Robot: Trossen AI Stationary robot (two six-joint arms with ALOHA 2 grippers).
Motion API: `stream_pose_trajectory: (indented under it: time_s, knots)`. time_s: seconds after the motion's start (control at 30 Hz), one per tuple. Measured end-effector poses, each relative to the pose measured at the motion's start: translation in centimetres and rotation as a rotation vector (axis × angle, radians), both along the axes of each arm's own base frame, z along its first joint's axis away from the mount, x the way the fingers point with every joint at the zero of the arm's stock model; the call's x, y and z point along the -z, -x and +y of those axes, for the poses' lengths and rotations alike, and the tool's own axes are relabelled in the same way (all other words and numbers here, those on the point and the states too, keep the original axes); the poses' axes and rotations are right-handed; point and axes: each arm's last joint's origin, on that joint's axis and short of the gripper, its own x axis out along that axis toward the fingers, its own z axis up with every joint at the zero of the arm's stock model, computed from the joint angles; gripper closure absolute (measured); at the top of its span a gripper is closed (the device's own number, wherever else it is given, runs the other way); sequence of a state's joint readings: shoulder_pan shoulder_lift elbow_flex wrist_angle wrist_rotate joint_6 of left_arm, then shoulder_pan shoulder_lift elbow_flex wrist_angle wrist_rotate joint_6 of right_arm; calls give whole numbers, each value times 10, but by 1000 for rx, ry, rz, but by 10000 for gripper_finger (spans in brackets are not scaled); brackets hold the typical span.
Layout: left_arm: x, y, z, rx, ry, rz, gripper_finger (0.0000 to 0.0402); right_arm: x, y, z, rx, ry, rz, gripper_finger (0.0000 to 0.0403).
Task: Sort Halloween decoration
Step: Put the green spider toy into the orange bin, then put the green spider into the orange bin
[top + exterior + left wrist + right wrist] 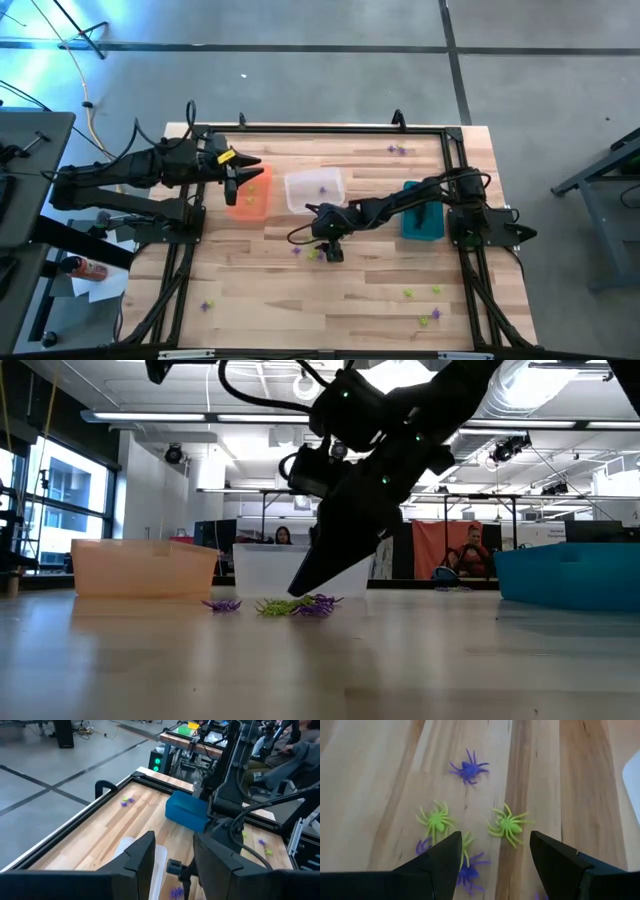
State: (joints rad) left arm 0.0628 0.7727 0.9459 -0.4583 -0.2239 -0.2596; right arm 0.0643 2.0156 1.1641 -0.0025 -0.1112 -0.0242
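A small cluster of Halloween decoration spiders lies on the wooden table near its middle: two yellow-green ones (pixel 436 822) (pixel 508 826) and purple ones (pixel 468 770) (pixel 470 871). My right gripper (pixel 492 855) slants down over the cluster with its fingers open, one on each side. In the low view its tips (pixel 300 586) hover just above the spiders (pixel 290 605). My left gripper (pixel 240 178) is raised over the orange bin (pixel 250 195), open and holding nothing. Between its fingers (pixel 142 855) a purple spider (pixel 176 892) shows beside the clear bin (pixel 161 862).
The orange bin, the clear bin (pixel 315 190) and the teal bin (pixel 422 215) stand in a row across the middle. Loose spiders lie far right (pixel 398 150), near right (pixel 425 318) and near left (pixel 207 305). A black frame (pixel 320 128) rims the table. People sit beyond (pixel 470 555).
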Motion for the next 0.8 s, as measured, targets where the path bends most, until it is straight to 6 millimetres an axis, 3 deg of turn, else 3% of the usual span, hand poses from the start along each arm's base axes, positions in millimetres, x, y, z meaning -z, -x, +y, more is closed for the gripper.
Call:
stream_pose_trajectory:
  time_s: [0.13,0.47,0.8]
  knots:
    - [1,-1,0,3,2,5,280,0,-1,-1,29,33,-9,192]
    - [1,-1,0,1,11,1,280,-1,-2,-6,46,41,-21,287]
    - [1,-1,0,1,11,2,280,12,-4,-5,46,12,2,299]
